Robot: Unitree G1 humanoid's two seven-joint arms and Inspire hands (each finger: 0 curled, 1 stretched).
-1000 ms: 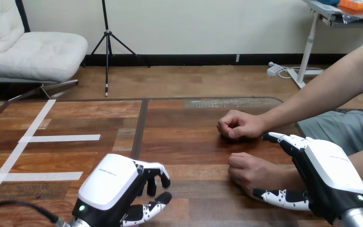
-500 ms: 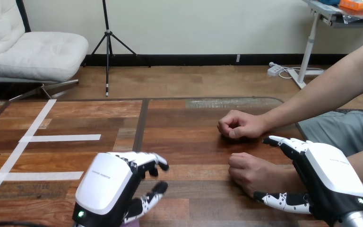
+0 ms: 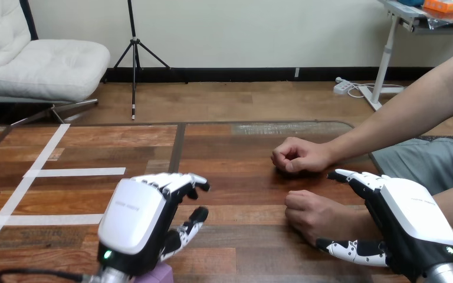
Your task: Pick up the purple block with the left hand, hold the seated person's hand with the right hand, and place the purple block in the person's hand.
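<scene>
While the right hand (image 3: pixel 410 227) brackets the person's wrist (image 3: pixel 354 223), fingers and thumb spread and not clamped, the left hand (image 3: pixel 141 227) hovers loosely open over the purple block (image 3: pixel 158 275) at the counter's (image 3: pixel 242 177) near edge. Pickup and handover both remain.

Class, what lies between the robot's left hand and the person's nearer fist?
Bare wooden table, in the head view, separates the left hand from the person's nearer fist.

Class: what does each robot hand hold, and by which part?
Nothing is held. The left hand is open above the purple block; the right hand is open, astride the person's wrist.
</scene>
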